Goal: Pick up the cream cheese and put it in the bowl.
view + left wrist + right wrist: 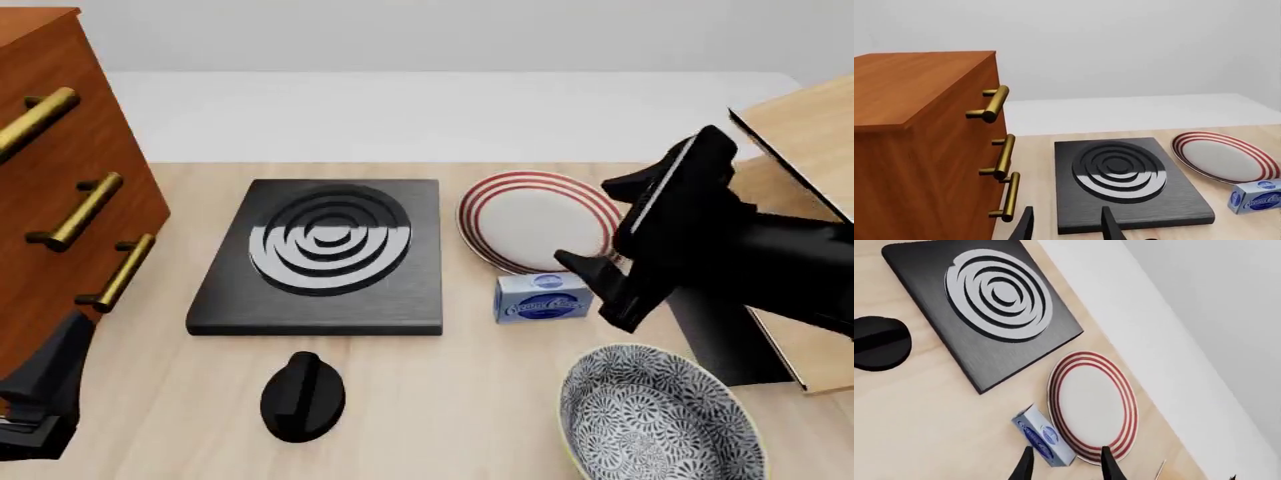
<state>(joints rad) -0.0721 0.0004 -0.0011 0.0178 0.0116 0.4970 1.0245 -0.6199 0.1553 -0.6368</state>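
**Simulated kitchen countertop**

Rendered kitchen mock-up, not a real room. Evidence: light wood countertop (441,400) carrying a black hob slab (320,258) with a concentric-ring burner, and a separate black control knob (303,396) in front of it. Tableware: white plate with red rings (534,218) directly ahead of the right gripper (1066,465), and a patterned bowl (661,415) on the near side of that arm. Packaged food: cream cheese (1043,436) box just ahead of the right fingertips. Wooden cabinet (917,145) with brass bar handles stands close beside the left gripper (1067,225). Backdrop is flat, featureless white-grey; surfaces are clean and uniform, typical of simulator output.
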